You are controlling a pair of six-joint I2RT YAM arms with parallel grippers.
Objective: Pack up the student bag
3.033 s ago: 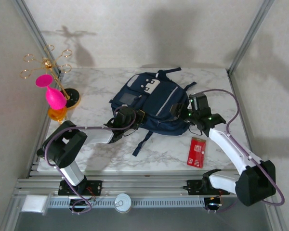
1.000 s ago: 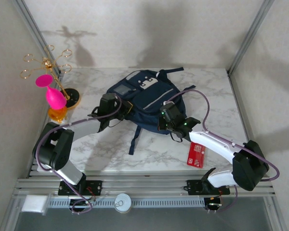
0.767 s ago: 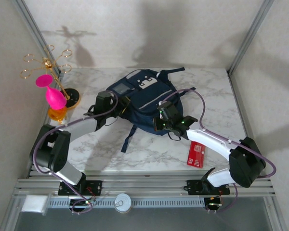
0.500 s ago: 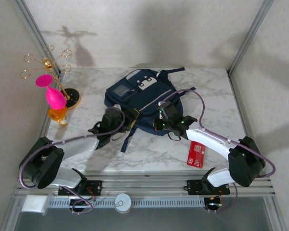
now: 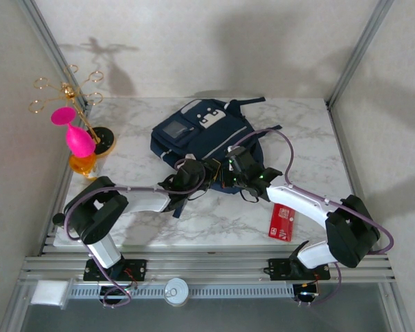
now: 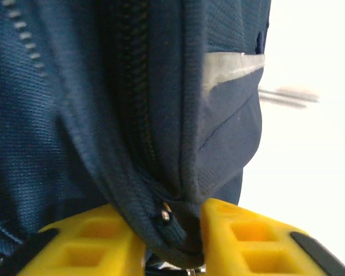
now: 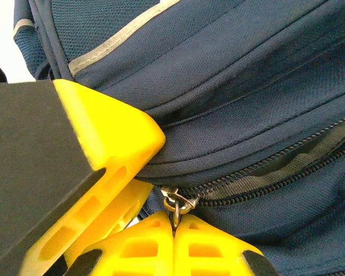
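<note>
The student bag (image 5: 200,135) is recorded lying flat on the desk (image 5: 221,214), centre-rear, front pocket up. At its near edge, a fold of bag fabric beside a zip is clamped between the jaws of the left gripper (image 6: 173,217). The jaws of the right gripper (image 7: 173,224) are closed tip to tip on the metal zipper pull (image 7: 176,202); a red packet (image 5: 282,219) is noted on the desk, apart from the bag on its right.

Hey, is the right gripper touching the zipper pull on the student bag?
Touching. The right wrist view shows the right gripper shut on the metal zipper pull of the student bag.
</note>
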